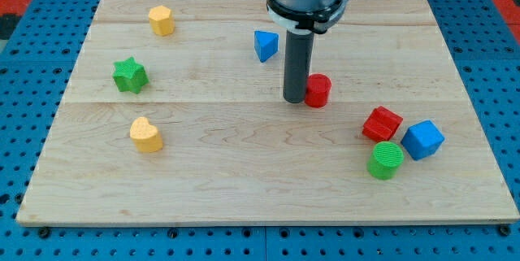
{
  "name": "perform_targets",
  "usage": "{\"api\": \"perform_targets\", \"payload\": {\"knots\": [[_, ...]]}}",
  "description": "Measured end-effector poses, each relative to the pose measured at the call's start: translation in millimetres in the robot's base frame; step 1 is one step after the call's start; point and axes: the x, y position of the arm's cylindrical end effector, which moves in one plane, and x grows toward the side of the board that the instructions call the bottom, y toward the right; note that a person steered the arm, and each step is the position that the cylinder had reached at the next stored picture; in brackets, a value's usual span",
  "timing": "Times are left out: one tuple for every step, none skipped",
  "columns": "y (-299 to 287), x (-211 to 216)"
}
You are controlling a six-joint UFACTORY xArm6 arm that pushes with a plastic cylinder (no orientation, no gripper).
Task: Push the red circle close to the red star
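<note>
The red circle (318, 90) is a short red cylinder near the middle of the wooden board (244, 188). My tip (294, 99) stands right against the circle's left side, touching it or nearly so. The red star (382, 123) lies lower and to the right of the circle, about a block's width of bare wood away from it. The dark rod rises from the tip to the arm's head at the view's top.
A blue cube (422, 140) and a green circle (385, 160) crowd the red star's right and bottom sides. A blue triangle (265, 45) lies up-left of the rod. A yellow hexagon (162, 20), a green star (129, 76) and a yellow heart (145, 134) lie at the left.
</note>
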Motion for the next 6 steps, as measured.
{"api": "perform_targets", "payload": {"knots": [[-13.9,-23.1],[-15.6,-42.1],[60.4,-46.4],[51.1,-34.3],[63.2,-29.4],[16.7,-29.7]]}}
